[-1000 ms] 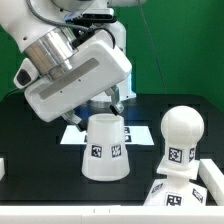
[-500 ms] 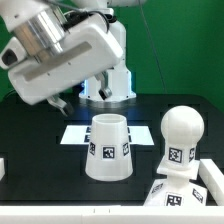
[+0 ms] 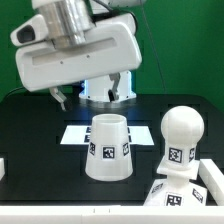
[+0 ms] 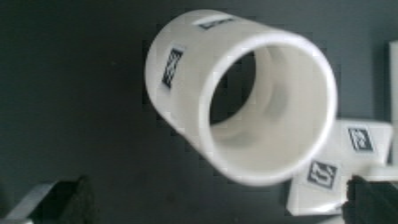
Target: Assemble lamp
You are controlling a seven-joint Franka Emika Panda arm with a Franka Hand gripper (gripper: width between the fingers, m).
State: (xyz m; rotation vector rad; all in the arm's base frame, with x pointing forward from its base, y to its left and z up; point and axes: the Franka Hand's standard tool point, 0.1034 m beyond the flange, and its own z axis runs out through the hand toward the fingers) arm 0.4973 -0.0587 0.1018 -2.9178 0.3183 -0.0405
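The white tapered shade stands on the black table, wide end down, with square tags on its side. In the wrist view the shade shows its open rim. The ball-headed bulb stands on the stepped base at the exterior view's right; a tagged part of these shows past the shade. My gripper hangs above and behind the shade, apart from it. It is open and empty, with its dark fingers spread wide.
The marker board lies flat behind the shade. The large white robot pedestal stands at the back. A small white object sits at the exterior view's left edge. A green wall is behind.
The gripper has lifted away from the top of the shade, swung toward the exterior view's left and turned more level. The shade has turned and shifted slightly to the exterior view's right; the bulb and base have not moved.
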